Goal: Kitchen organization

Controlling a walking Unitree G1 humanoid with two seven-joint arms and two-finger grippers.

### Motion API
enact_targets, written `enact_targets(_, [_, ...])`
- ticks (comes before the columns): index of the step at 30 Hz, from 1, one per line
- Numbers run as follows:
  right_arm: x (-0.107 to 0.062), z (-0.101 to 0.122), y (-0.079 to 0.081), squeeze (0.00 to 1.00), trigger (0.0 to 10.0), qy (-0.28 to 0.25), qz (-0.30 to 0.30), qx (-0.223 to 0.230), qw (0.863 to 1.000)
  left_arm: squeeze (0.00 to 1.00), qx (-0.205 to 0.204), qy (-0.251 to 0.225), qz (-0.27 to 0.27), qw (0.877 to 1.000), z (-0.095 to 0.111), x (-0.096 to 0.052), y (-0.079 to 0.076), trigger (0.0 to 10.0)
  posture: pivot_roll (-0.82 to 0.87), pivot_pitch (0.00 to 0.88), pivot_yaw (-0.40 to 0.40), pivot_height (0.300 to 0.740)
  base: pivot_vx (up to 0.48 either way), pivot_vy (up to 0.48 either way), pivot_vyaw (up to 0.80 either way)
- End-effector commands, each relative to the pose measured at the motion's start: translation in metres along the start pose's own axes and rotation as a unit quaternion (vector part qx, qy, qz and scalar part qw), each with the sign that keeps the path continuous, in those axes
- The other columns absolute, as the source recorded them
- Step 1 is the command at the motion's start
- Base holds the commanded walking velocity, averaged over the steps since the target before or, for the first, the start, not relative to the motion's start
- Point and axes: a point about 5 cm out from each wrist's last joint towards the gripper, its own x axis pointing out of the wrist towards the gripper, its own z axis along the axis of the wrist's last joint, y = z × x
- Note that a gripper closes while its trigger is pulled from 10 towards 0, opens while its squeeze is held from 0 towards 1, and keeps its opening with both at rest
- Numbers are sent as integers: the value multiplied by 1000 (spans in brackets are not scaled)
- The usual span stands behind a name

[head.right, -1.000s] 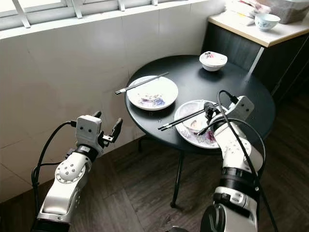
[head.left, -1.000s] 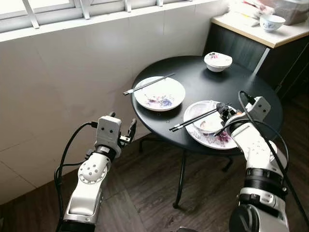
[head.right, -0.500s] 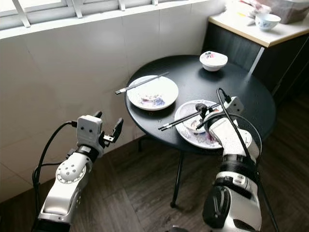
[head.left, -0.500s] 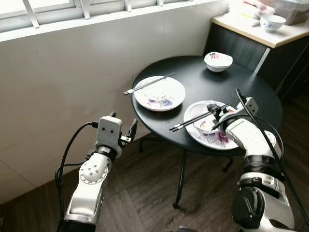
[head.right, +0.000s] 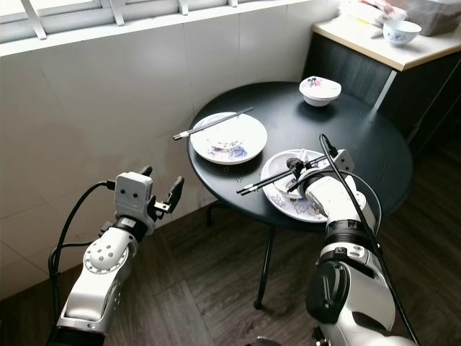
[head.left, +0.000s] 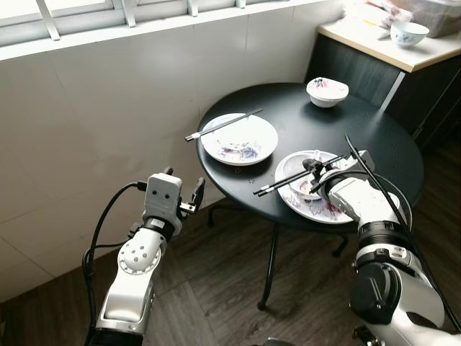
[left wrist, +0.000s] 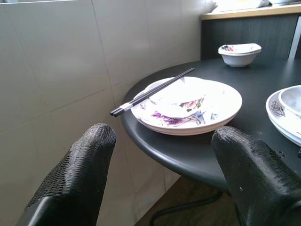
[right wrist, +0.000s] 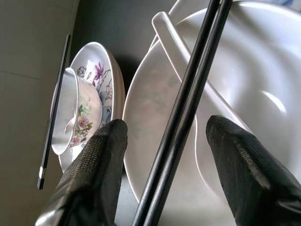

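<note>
A round black table carries two flowered plates. The far plate holds a small bowl and has black chopsticks across its rim. On the near plate a white bowl holds a white spoon, and a second chopstick pair lies across it. My right gripper hovers open over this bowl, its fingers either side of the chopsticks without touching them. My left gripper is open, left of the table and below its edge.
A small flowered bowl stands at the table's far side. A dark cabinet with a light counter at the back right carries another bowl. A tiled wall runs behind, and dark wood floor lies under the table.
My right gripper has moved a little left and down over the near bowl, so the chopsticks now pass between its fingers. The left arm has stayed put.
</note>
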Motion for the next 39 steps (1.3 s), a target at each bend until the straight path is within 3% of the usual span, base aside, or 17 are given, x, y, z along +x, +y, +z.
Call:
enact_targets(1, [0,5,3,0,10000,-6,5,12,1000,0,1,3,-7,1000,0,1,-4,10000,-27,0,-51,740,0,0,0])
enact_targets(12, [9,-4,3,0,10000,-2,2,51,999,0,2,4,-9,1000,0,2,-5,10000,-24,0,-50,740,0,0,0])
enact_targets(24, [13,-6,6,0,10000,-12,14,60,998,0,4,4,-8,1000,0,1,-5,10000,-13,0,-50,740,0,0,0])
enact_targets(25, [13,-6,6,0,8863,-12,16,62,998,0,4,4,-9,1000,0,1,-5,10000,-13,0,-50,740,0,0,0])
enact_targets(27, [13,-6,6,0,8863,-13,16,63,998,0,4,4,-9,1000,0,1,-5,10000,-13,0,-50,740,0,0,0])
enact_targets(28, [13,-5,6,0,2667,-14,18,65,998,0,4,4,-9,1000,0,1,-5,10000,-13,0,-49,740,0,0,0])
enact_targets(29, [13,-4,6,0,0,-18,19,69,997,0,4,5,-9,1000,0,1,-5,10000,-14,0,-47,740,0,0,0])
enact_targets(39, [13,-2,6,0,0,-30,28,87,995,0,5,7,-10,1000,0,1,-4,10000,-15,0,-44,740,0,0,0])
